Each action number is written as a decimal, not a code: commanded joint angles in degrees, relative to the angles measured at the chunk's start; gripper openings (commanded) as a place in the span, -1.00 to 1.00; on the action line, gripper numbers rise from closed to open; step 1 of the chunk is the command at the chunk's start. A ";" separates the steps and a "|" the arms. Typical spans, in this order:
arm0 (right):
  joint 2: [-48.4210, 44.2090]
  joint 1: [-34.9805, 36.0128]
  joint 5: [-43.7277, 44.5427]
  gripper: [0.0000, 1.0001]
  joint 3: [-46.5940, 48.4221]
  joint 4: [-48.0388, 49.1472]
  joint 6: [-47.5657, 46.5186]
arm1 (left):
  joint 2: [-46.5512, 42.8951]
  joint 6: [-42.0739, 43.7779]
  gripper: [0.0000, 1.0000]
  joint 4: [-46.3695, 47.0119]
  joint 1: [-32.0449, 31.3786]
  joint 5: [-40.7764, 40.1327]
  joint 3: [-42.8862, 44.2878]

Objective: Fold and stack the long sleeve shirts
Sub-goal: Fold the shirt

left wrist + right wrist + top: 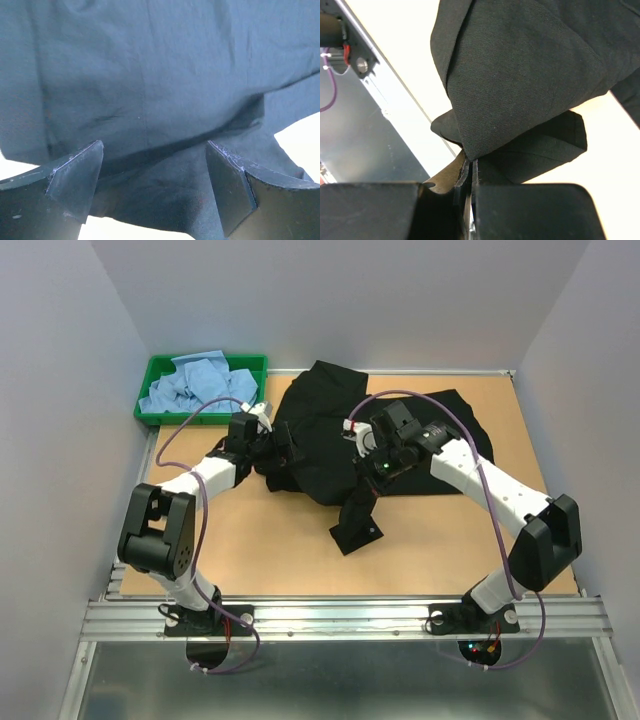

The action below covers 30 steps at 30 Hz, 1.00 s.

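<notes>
A black long sleeve shirt (320, 435) lies crumpled across the far middle of the table. My left gripper (284, 452) hovers at its left edge, jaws wide open. In the left wrist view dark cloth (150, 75) fills the space ahead, and a fold of it lies between the fingertips of the left gripper (154, 150) without being pinched. My right gripper (386, 466) is shut on a fold of the black shirt (520, 75), gripped at the tips of the right gripper (471, 162). A sleeve (358, 523) hangs from it down to the table. Light blue shirts (195, 383) lie bunched in the tray.
The green plastic tray (152, 375) stands at the back left corner. Grey walls close in the table on the left, back and right. An aluminium rail (340, 615) runs along the near edge by the arm bases.
</notes>
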 commanded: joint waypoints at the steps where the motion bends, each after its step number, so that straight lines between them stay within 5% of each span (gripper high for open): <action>1: 1.03 0.00 2.66 -0.97 4.65 1.10 -1.62 | 2.20 -1.15 0.87 2.34 0.14 6.10 2.16; 11: 3.75 -0.09 8.11 -0.98 8.16 2.60 -1.88 | 6.87 0.08 0.88 -3.89 0.23 9.10 1.46; 22: 6.30 -0.70 10.48 -0.97 10.98 3.65 -2.50 | 6.60 3.86 0.88 -14.70 1.90 1.90 3.48; 30: 9.99 -0.88 12.94 -0.96 15.28 4.97 -1.44 | 0.99 3.33 0.92 -14.01 2.16 -3.98 4.19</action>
